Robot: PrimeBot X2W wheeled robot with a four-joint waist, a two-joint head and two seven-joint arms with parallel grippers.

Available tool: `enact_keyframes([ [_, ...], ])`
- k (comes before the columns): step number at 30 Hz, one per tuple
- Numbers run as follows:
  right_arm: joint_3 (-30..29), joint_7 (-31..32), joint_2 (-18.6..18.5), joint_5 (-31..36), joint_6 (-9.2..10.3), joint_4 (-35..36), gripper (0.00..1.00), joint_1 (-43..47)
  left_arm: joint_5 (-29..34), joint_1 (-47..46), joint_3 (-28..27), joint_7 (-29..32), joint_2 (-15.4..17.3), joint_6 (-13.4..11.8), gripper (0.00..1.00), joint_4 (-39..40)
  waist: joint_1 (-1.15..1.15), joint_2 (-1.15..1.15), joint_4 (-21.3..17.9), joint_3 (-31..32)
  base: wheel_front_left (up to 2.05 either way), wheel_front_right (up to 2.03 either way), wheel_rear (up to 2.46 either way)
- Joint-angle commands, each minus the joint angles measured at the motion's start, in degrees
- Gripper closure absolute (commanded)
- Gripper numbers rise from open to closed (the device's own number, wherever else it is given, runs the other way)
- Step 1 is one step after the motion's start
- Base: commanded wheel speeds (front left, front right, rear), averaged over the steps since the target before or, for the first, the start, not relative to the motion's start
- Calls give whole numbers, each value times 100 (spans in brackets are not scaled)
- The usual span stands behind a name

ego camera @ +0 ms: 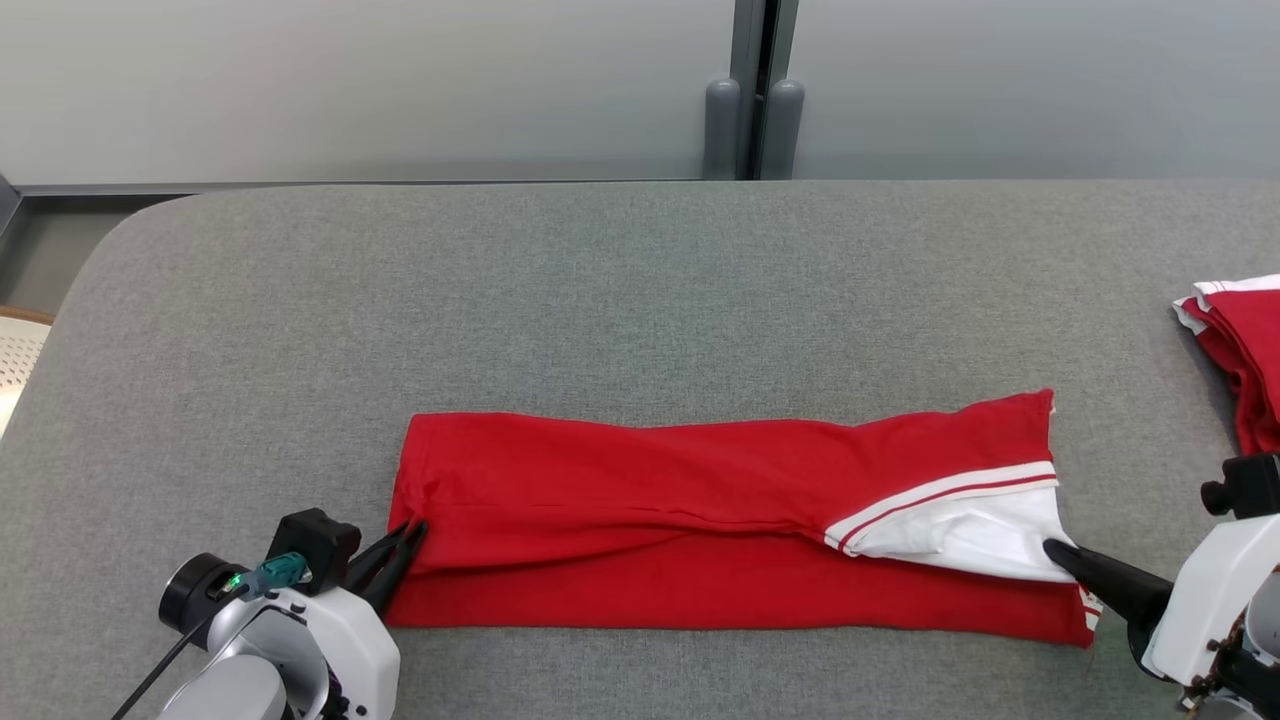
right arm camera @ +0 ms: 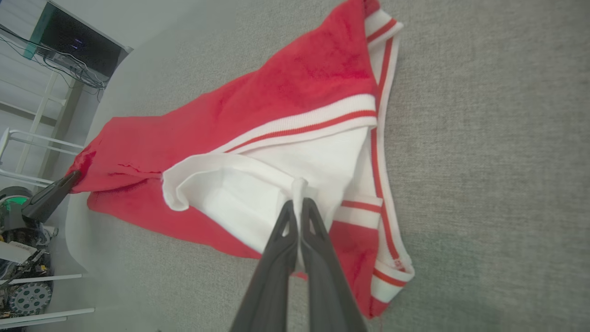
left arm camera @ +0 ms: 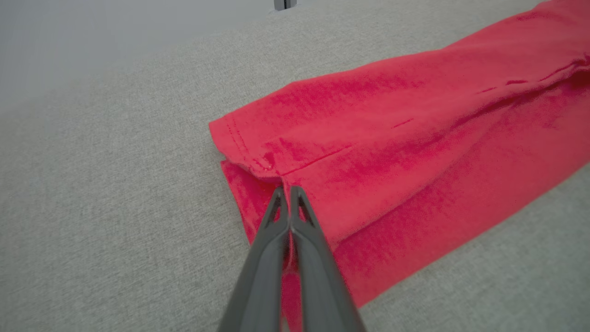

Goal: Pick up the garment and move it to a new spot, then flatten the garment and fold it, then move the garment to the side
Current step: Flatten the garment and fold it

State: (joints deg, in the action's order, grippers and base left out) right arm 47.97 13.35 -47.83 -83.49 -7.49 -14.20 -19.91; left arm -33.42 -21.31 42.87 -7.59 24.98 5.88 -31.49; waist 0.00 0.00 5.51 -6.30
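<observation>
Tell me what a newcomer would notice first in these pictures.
The red garment, folded into a long band across the middle of the grey table. The left gripper pinches its left end and the right gripper its white-trimmed right end. A second red garment lies at the table's right edge.

Grey fabric tabletop (ego camera: 640,280) before me. Folded red-white cloth pile (ego camera: 1240,340) at its edge on my right. Grey wall panels (ego camera: 350,80) behind, dark post (ego camera: 765,60) between them. Dark monitor (right arm camera: 76,44) off table, cables (right arm camera: 69,69) by it.
</observation>
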Motion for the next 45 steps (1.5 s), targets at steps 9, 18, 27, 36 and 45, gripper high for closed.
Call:
enact_keyframes([
  [9,-28,358,-167,-27,0,-104,0,129,-47,85,-45,-95,19,-190,0,-110,0,0,-6,1,0,0,0],
  [18,-501,-724,7,622,0,-163,0,-147,-274,-113,-430,-506,-122,-406,0,-102,0,0,-14,42,0,0,0],
  [27,-1166,-2789,699,2660,0,-493,0,-275,-104,107,-2103,-756,-684,-772,0,1132,0,0,20,66,0,0,0],
  [36,-3319,-2859,2452,5407,0,277,0,612,1188,1038,-3842,-755,-1677,-100,0,2351,0,0,-23,26,0,0,0],
  [45,-3921,-2861,3418,6235,0,462,0,1384,1956,1665,-4434,-755,-2190,120,0,2786,0,0,2,-40,0,0,0],
])
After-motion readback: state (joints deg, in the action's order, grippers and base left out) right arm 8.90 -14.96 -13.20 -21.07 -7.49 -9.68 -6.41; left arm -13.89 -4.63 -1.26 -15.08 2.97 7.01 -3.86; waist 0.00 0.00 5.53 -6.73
